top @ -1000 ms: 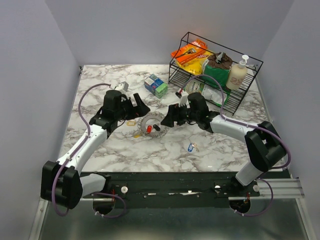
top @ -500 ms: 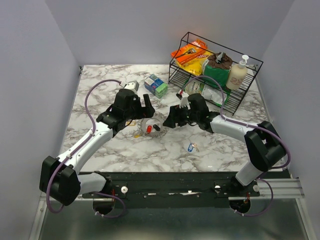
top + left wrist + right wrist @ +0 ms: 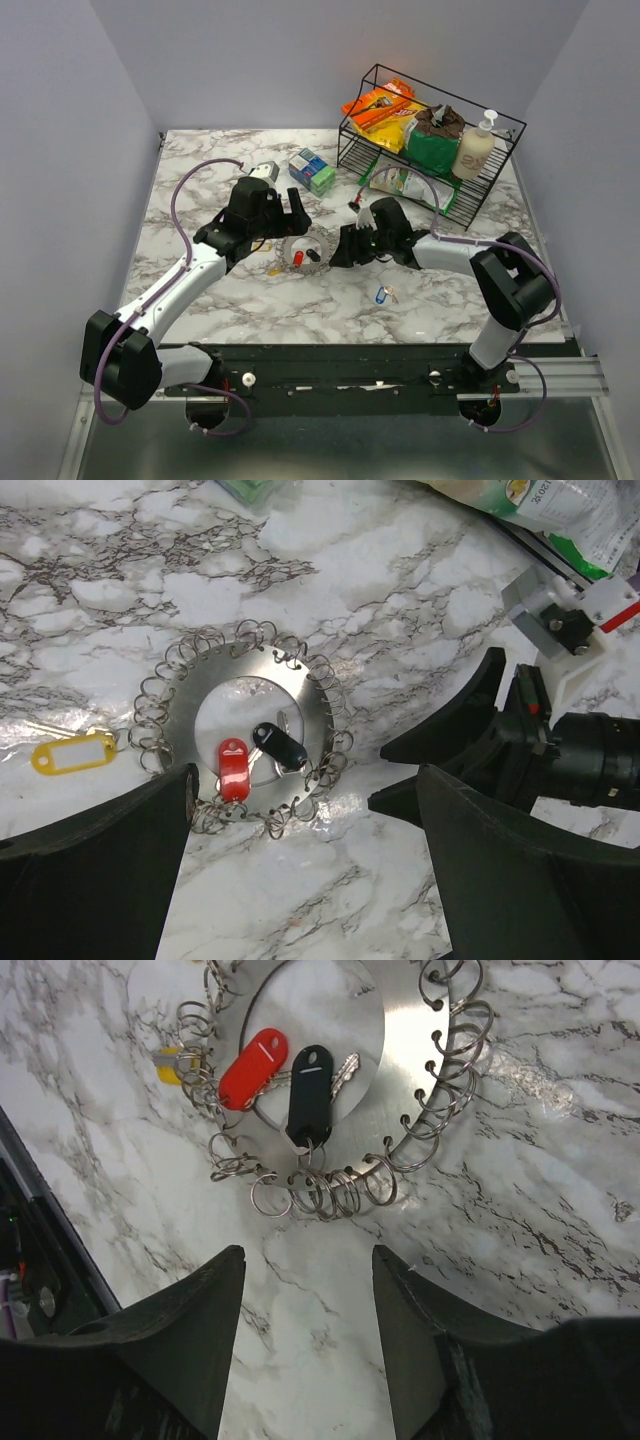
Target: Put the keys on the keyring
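figure: top, left wrist and right wrist views of a marble table [image 3: 300, 310].

the keyring [image 3: 300, 685], a flat silvery ring edged with small wire loops, lies flat near the middle of the table, between the two grippers. the red key [image 3: 232, 768] and the black key [image 3: 281, 746] lie side by side in its central opening, with their coloured heads toward the loops of the rim. whether either is threaded onto a loop cannot be told. the yellow key [image 3: 75, 752] lies on the marble just outside the rim, close against the outer loops. the blue key [image 3: 380, 295] lies alone, well apart from the keyring, toward the near edge.

the left gripper [image 3: 305, 805] hangs over the keyring with its jaws spread wide and nothing between them. the jaws frame the near side of the ring in the left wrist view. the right gripper [image 3: 305, 1270] points at the opposite side of the ring, low over the marble, with its jaws parted and holding nothing. its tips stand just short of the rim loops.

background: a black wire rack [image 3: 460, 205] at the far right corner holds snack packets and a soap bottle [image 3: 474, 148]. a small blue-green box [image 3: 313, 170] stands on the table beyond the left gripper.
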Robot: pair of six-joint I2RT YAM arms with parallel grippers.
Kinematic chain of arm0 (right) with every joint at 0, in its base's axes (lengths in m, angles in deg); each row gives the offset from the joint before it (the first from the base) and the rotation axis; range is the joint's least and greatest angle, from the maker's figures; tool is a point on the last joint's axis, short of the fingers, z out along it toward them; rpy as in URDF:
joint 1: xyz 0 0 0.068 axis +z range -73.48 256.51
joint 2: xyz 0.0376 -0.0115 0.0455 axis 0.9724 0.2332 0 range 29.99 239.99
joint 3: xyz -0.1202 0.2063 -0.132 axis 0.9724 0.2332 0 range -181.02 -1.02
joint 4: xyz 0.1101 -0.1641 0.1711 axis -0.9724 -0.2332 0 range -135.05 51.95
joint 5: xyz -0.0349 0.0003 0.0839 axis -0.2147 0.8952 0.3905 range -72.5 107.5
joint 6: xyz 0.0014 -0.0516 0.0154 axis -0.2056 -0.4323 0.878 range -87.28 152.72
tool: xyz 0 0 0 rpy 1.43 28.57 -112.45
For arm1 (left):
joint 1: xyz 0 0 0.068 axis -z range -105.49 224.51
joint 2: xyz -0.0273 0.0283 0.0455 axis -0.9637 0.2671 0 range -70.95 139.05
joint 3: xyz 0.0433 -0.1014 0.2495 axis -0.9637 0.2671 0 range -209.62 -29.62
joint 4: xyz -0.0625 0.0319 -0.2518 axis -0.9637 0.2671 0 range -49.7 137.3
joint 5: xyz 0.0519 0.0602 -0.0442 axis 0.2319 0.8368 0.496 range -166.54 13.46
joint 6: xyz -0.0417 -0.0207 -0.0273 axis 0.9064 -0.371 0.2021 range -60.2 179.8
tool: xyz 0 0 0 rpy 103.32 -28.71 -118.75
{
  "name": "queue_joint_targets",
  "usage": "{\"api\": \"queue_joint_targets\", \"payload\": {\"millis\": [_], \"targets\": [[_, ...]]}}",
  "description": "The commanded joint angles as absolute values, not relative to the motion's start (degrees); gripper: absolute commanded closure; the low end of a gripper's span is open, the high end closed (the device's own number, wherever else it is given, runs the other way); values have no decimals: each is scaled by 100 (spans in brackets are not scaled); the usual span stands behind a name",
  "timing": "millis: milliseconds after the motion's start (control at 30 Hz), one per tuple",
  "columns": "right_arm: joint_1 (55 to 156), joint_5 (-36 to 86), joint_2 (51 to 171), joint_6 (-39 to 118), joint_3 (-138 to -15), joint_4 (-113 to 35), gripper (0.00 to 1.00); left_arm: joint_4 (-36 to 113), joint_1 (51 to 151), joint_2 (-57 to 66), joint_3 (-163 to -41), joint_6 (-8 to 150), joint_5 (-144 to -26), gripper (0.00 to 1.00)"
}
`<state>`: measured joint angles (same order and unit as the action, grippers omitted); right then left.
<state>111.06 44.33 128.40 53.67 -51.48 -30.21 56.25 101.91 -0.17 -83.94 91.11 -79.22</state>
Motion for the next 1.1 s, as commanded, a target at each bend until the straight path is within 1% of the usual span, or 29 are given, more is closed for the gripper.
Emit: {"api": "queue_joint_targets", "payload": {"millis": [0, 133, 267, 400, 567, 1067], "targets": [[11132, 4624, 13062, 5372, -5042, -2768, 39, 5489, 10202, -11, -8420, 9135, -8067, 1], [11123, 4651, 13194, 5583, -5094, -2715, 52, 5489, 10202, -11, -8385, 9144, -8084, 1], [11123, 4738, 13308, 5697, -5121, -2601, 53, 5463, 10202, -107, -8332, 9179, -8041, 1], [11071, 4686, 13361, 5847, -5051, -2461, 61, 5393, 10202, -248, -8227, 9179, -7997, 1], [10886, 4975, 13405, 6137, -4831, -1943, 62, 5393, 10202, -319, -8183, 9179, -7909, 1], [10789, 5231, 13748, 6348, -4857, -1652, 62, 5384, 10210, -327, -8156, 9197, -7891, 1]]}}
